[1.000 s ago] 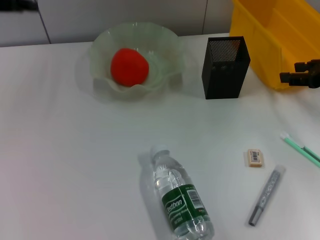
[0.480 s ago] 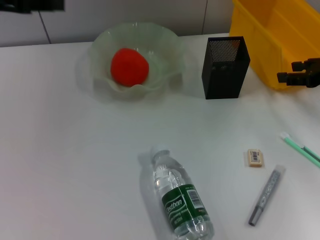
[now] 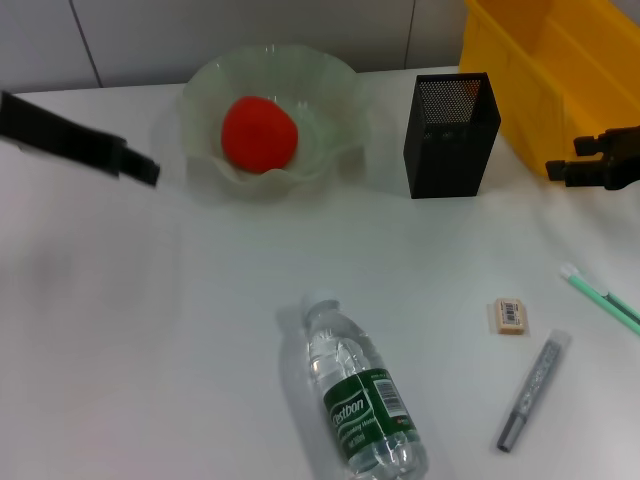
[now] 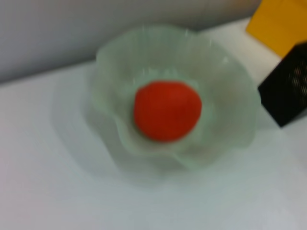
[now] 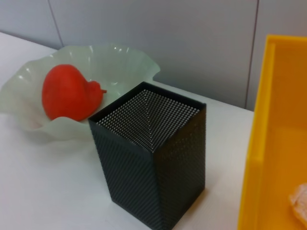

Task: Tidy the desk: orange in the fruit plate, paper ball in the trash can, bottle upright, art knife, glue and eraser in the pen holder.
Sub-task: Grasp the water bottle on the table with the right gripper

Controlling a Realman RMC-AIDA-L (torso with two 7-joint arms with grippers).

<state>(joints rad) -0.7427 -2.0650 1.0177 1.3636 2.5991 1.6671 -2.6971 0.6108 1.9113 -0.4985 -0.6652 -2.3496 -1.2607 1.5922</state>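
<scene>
White desk (image 3: 200, 330): left claw (image 3: 145, 170) has swung in beside fruit plate (image 3: 330, 150); its fingers seemingly blurred, state unclear

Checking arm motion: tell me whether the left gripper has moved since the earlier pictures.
Yes. The left gripper has come down and rightward toward the fruit plate.
</scene>
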